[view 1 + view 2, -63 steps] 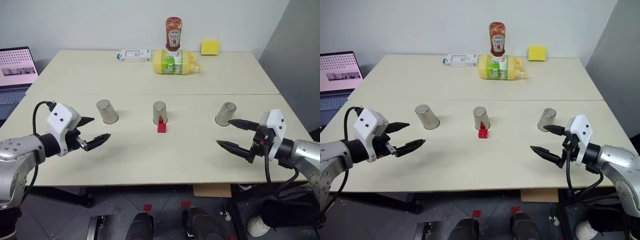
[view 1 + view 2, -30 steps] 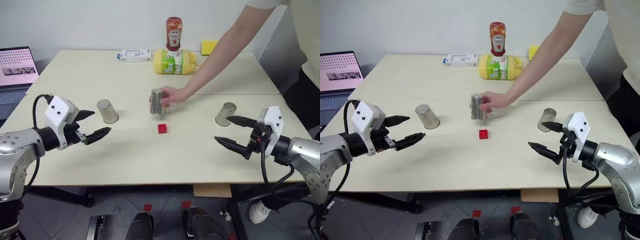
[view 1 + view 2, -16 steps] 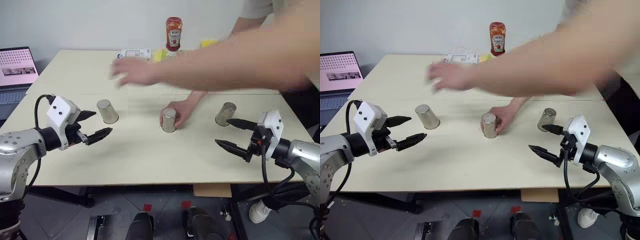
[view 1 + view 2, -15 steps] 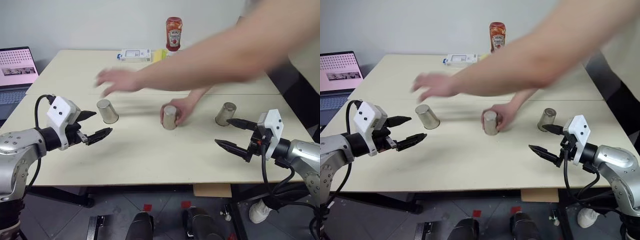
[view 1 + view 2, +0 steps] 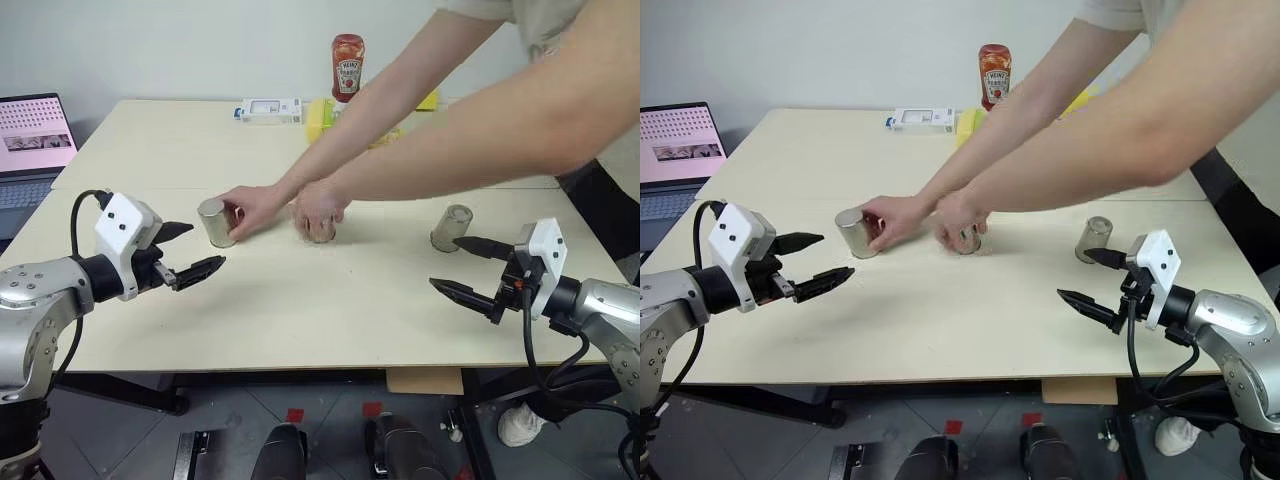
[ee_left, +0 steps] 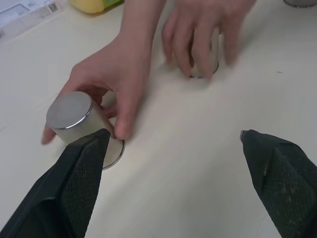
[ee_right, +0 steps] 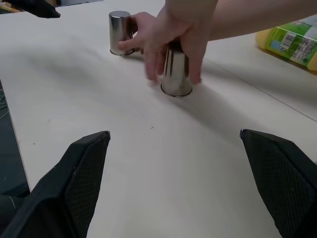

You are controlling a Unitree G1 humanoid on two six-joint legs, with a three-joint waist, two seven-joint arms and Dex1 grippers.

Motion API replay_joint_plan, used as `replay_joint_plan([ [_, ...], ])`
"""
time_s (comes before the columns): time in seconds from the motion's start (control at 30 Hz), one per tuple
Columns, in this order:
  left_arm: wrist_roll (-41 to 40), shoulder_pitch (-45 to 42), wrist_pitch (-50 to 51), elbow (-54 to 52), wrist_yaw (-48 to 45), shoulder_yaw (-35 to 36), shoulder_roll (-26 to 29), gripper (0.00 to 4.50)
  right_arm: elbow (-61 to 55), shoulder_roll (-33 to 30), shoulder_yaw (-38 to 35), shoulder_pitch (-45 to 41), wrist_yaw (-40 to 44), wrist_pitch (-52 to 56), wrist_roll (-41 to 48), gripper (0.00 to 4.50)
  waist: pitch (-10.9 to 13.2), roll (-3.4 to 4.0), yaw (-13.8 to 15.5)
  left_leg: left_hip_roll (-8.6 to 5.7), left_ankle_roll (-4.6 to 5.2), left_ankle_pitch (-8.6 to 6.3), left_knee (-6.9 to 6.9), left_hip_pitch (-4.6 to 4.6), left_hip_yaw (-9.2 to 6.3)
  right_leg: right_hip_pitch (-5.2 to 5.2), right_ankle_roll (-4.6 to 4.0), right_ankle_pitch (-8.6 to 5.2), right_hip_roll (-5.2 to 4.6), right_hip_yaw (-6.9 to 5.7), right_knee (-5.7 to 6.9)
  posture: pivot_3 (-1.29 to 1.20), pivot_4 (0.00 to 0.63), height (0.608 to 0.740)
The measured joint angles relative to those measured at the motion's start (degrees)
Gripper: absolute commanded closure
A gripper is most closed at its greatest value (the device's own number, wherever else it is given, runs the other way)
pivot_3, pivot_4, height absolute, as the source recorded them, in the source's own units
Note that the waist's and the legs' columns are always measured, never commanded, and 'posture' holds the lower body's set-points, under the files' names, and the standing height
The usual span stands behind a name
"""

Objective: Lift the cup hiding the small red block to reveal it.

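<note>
Pale wood makes up the table [image 5: 300, 320], the biggest thing here, and a person leans across it from the far right with both arms stretched out. A second ago one hand lifted the middle cup clear of the small red block; half a second ago that cup was set down over the block, and now both hands are sliding cups about. One hand [image 5: 250, 208] grips the left cup [image 5: 214, 222], and the other hand [image 5: 320, 208] covers the middle cup [image 5: 966, 238]. The right cup [image 5: 451, 228] stands alone and untouched near the table's right side.

The small red block is hidden; judging from where it was covered, it sits under the cup now beneath the person's second hand, though the cups look alike and are being shuffled, so that cup must be followed closely.

The left gripper [image 5: 192, 254] hovers near the left cup with its fingers spread wide and nothing between them. The right gripper [image 5: 464, 268] hangs just beside the right cup, fingers equally apart and empty. Both arms have kept still while the person works. Lifting cannot sensibly begin until the hands withdraw.

Behind, a ketchup bottle [image 5: 347, 68], a yellow bottle [image 5: 322, 116] and a laptop [image 5: 35, 140] stand well away.
</note>
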Motion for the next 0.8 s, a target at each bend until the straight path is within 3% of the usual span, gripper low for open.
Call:
replay_joint_plan([
  [0.43, 4.3, -6.3, 0.4, 11.5, 4.2, -3.9, -0.6, 0.00, -4.9, 2.2, 6.0, -11.2, -4.0, 11.0, 7.0, 0.04, 0.0, 0.00, 0.0, -0.01, 0.00, 0.00, -0.01, -0.05, -0.02, -0.02, 0.04, 0.02, 0.00, -0.02, -0.01, 0.00, 0.150, 0.740],
  [0.8, 10.7, -17.9, -5.2, 27.9, 7.9, -10.4, -7.9, 0.00, -5.0, 4.4, 12.4, -16.3, -3.2, 13.1, 7.2, 0.04, 0.0, -0.03, 0.1, -0.02, 0.00, 0.01, 0.05, -0.52, -0.15, -0.38, 0.06, 0.06, 0.01, -0.14, 0.03, 0.00, 0.150, 0.740],
])
